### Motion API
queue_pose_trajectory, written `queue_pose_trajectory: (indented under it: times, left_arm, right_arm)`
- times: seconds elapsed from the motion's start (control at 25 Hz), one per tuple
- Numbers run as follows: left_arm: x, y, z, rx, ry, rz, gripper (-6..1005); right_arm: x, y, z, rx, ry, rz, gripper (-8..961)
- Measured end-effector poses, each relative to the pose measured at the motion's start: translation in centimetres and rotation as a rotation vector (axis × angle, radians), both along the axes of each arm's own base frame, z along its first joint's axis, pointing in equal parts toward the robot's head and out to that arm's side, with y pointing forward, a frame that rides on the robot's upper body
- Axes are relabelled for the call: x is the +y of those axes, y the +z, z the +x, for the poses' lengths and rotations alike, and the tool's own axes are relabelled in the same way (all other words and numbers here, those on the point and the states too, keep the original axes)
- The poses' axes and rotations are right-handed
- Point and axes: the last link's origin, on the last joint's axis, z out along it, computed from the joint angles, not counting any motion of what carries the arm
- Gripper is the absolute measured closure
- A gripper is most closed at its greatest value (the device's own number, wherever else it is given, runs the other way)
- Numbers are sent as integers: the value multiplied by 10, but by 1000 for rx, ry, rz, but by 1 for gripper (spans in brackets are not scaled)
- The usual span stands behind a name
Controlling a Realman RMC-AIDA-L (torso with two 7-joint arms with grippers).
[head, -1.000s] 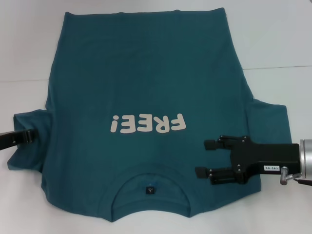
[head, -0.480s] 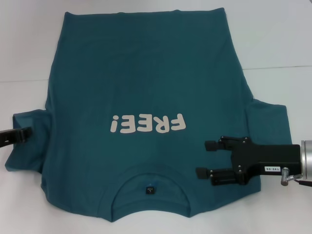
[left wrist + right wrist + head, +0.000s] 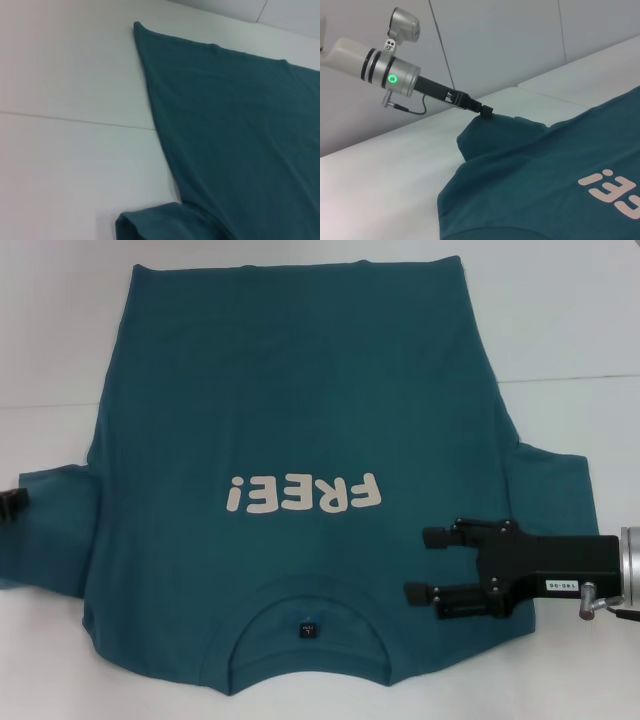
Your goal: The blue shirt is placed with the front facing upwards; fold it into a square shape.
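Observation:
The blue shirt (image 3: 300, 390) lies spread flat, front up, with its collar nearest me and the off-white "FREE!" lettering (image 3: 303, 495) in the middle. A small black label (image 3: 309, 628) sits inside the collar. My left gripper (image 3: 10, 505) is at the far left edge, shut on the end of the shirt's left sleeve (image 3: 50, 530), which is pulled out flat. It also shows in the right wrist view (image 3: 486, 112), pinching the sleeve tip. My right gripper (image 3: 428, 564) is open and empty, over the shirt's right shoulder area. The shirt also shows in the left wrist view (image 3: 240, 125).
The shirt lies on a white table (image 3: 580, 320) with a seam line (image 3: 570, 378) running across it. Bare table surface surrounds the shirt on the left, right and far sides.
My left gripper has moved left with the sleeve end, drawing the crumpled left sleeve out flat. My right gripper has barely moved.

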Motion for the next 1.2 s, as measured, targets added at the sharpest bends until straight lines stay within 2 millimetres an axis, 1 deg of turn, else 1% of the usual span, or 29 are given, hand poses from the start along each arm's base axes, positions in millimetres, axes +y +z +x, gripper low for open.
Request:
queue_pose_trajectory:
  times: [0.2, 0.44, 0.92, 1.2]
  left_arm:
    - [6, 10, 4, 25, -24, -16, 996]
    - [12, 16, 5, 76, -33, -36, 996]
    - [25, 25, 15, 129, -66, -49, 995]
    - [29, 27, 21, 157, -84, -78, 994]
  right_arm:
    - [0, 0, 0, 0, 1, 0, 34]
    - [0, 0, 0, -1, -1, 0, 34]
    - [0, 0, 1, 0, -2, 0, 33]
    - [0, 0, 0, 1, -3, 0, 33]
